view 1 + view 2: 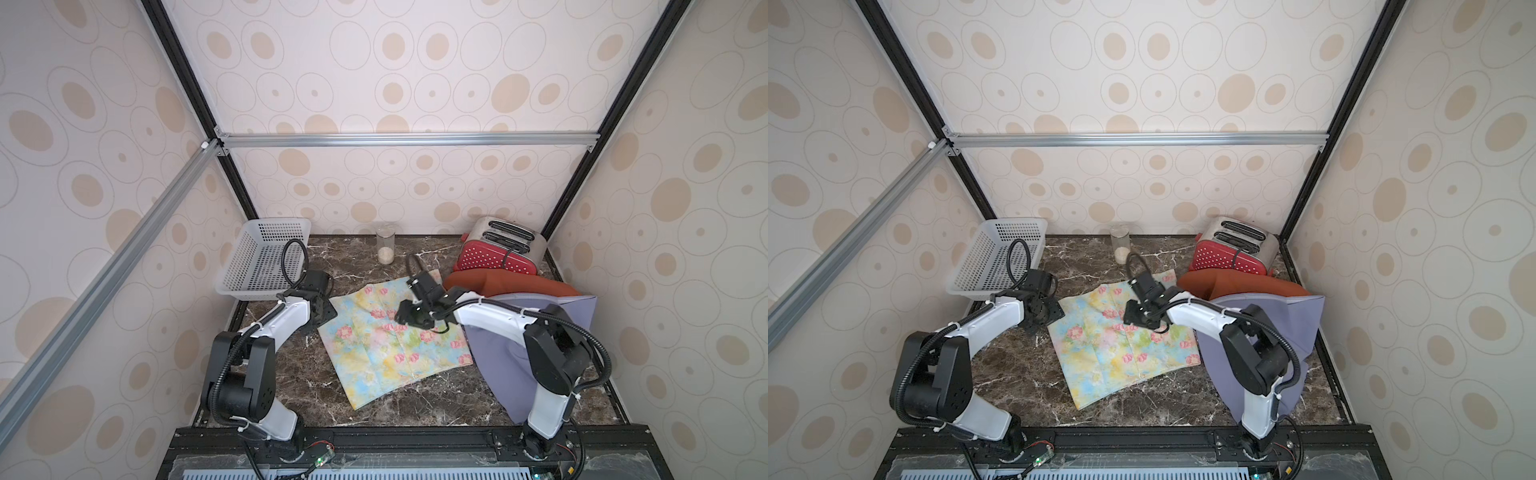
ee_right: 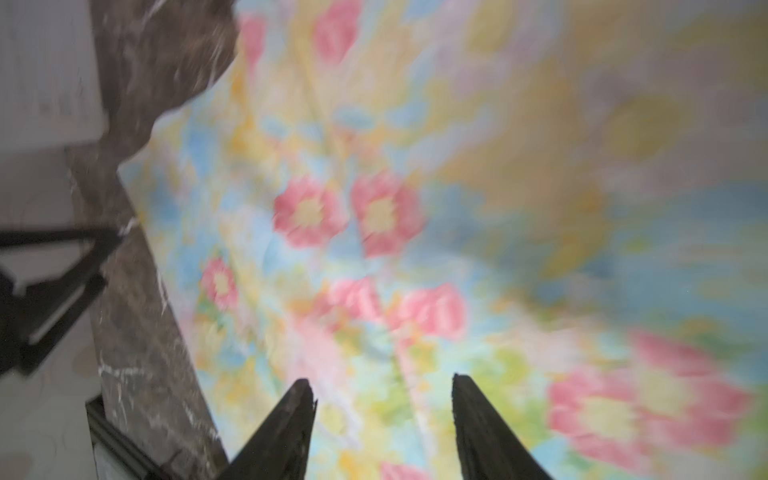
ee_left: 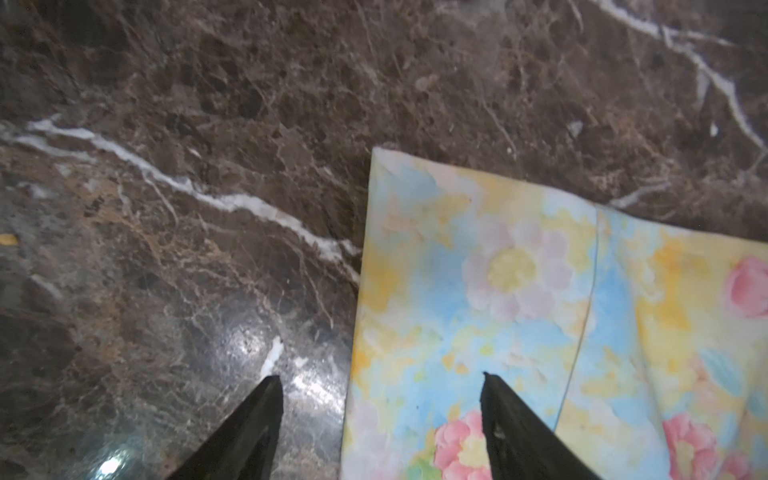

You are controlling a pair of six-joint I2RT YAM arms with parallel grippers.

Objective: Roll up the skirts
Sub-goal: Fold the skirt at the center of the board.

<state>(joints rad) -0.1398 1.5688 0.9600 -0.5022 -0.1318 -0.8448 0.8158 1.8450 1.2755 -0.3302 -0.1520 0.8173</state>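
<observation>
Bimanual cell at the opening of the rolling step. The floral skirt [image 1: 390, 349] lay spread flat and unrolled at the centre of both top views, on the dark marble surface [image 1: 291, 386]. The rust-orange skirt [image 1: 498, 286] sat bunched at centre right, just in front of the red toaster [image 1: 498, 249]. The lavender skirt [image 1: 492, 357] lay at right, partly hidden under the right arm and touching the floral skirt's right edge. None of the three was rolled.

The left claw [image 3: 380, 376] stood released at the floral skirt's upper-left corner. Its jaws straddled the cloth edge, one finger over bare marble and one over the print, with nothing pinched. The right claw [image 2: 382, 380] hovered over the upper middle of the same skirt, jaws likewise apart and empty. Its wrist view was blurred, so contact with the cloth could not be judged.

The step in hand appeared to be taking hold of the floral skirt's left edge. The next move would call for both claws to close on that edge at matched height. They would then turn it over toward the right of the frame evenly, so the roll stayed straight. The white basket [image 1: 270, 226] at upper left and the jar [image 1: 385, 248] at the back stood apart from the work.
</observation>
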